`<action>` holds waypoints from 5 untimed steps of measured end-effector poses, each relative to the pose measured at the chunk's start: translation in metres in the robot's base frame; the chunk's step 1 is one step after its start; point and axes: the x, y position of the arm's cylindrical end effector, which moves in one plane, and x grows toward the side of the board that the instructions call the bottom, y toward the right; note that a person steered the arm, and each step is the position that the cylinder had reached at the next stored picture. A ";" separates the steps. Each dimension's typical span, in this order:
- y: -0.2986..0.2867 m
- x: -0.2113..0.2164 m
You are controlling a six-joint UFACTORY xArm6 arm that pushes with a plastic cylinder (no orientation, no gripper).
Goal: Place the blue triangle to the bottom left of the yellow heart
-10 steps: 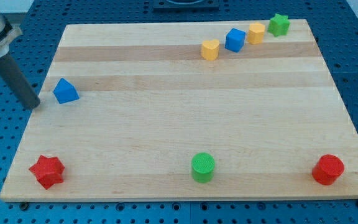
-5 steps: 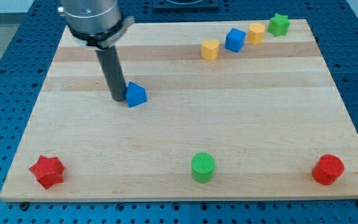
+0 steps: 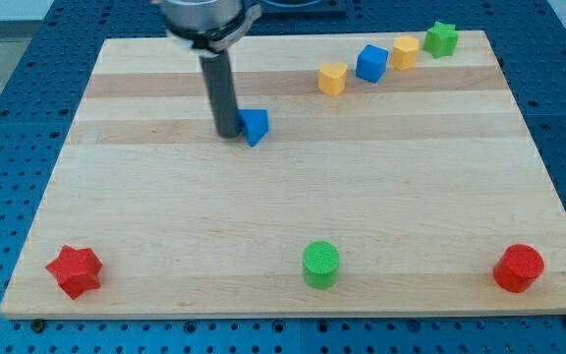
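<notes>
The blue triangle (image 3: pixel 254 126) lies on the wooden board (image 3: pixel 293 206), left of centre in its upper half. My tip (image 3: pixel 228 133) stands right against the triangle's left side. The yellow heart (image 3: pixel 332 78) sits up and to the right of the triangle, at the left end of a slanted row of blocks near the view's top. The triangle is below and to the left of the heart, with a gap of bare board between them.
Right of the heart stand a blue cube (image 3: pixel 371 63), a yellow block (image 3: pixel 405 52) and a green star (image 3: pixel 440 38). Along the view's bottom are a red star (image 3: pixel 74 270), a green cylinder (image 3: pixel 320 265) and a red cylinder (image 3: pixel 518 267).
My tip has swept from the board's left edge toward the right and slightly up, pushing the blue triangle with it toward the yellow heart. The other blocks have not moved.
</notes>
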 end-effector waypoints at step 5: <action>0.036 0.022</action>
